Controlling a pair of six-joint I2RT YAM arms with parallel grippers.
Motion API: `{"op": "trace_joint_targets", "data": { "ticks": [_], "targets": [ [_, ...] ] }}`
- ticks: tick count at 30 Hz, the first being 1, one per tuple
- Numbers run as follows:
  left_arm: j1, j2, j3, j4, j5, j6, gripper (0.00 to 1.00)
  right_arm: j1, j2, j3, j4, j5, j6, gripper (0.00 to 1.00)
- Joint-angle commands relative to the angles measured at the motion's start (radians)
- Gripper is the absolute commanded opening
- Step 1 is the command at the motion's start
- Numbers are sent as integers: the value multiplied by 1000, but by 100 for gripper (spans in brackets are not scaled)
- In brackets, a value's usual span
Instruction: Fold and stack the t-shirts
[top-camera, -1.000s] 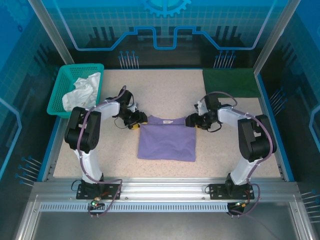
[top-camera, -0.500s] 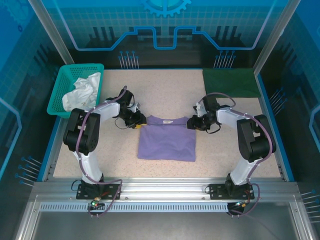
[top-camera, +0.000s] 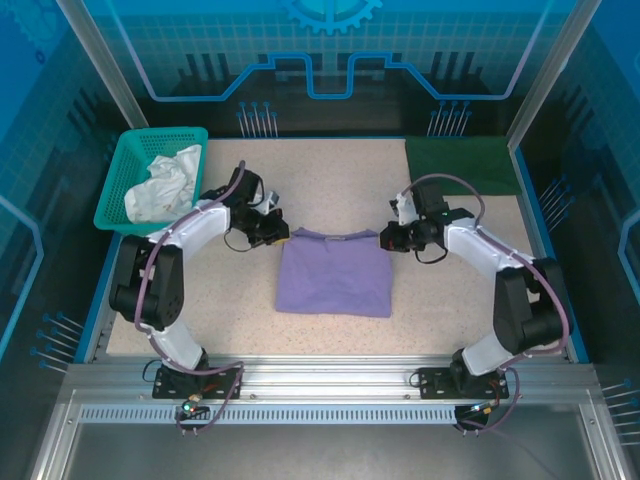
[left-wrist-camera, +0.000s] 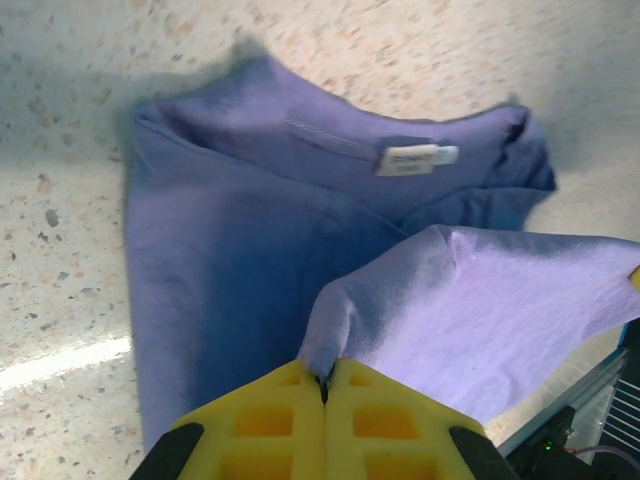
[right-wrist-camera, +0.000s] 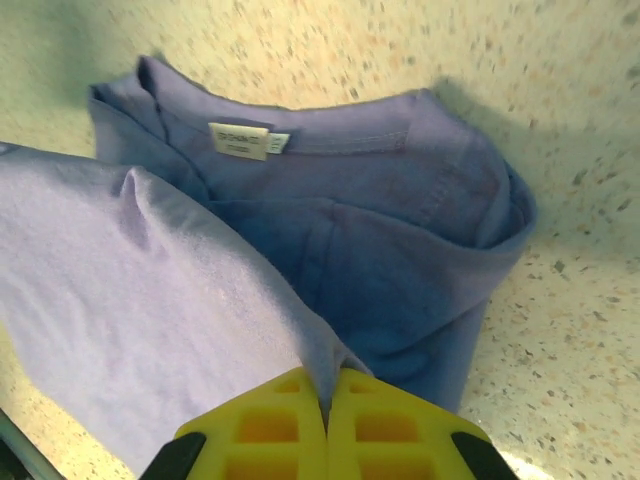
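1. A white neck label sits inside the collar of the lavender-purple t-shirt. It carries small dark print, too blurred to read in either wrist view.
2. A smaller white tab touches the label's side; no lettering can be made out on it.
3. A blue gear emblem marks the back panel, without readable words.

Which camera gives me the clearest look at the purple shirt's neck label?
Right wrist: the neck label sits fairly sharp and unobstructed inside the collar of the purple t-shirt. Left wrist shows it too, slightly blurrier. In the top external view it is too small to make out.
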Motion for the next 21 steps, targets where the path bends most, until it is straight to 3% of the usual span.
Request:
{"op": "trace_joint_targets", "data": {
  "ticks": [1,6,9,10,11,15,16,19,21],
  "targets": [
    [-3,-4,85,-8,-9,11,0,-3,-2,75,-1,28,34,0],
    [3,188,257,-37,-113,-6,5,-54,237,290,-92,72,89,0],
    [17,383,420,-142,-221,-51,39,-88,438,431,-134,67,144,7],
    [18,428,459,-169,-244,-61,40,-107,492,468,-145,58,171,11],
    [17,453,489,-177,-256,-67,41,-123,533,493,-155,59,199,18],
    [23,397,497,-141,-350,-127,47,-172,613,603,-182,-54,275,85],
    [24,373,496,-143,-369,-137,48,-170,602,629,-197,-29,269,92],
    [23,302,457,-114,-364,-162,42,-158,529,627,-173,-5,254,93],
    [21,263,403,-71,-322,-174,50,-153,495,595,-154,-24,257,92]
  ]
}}
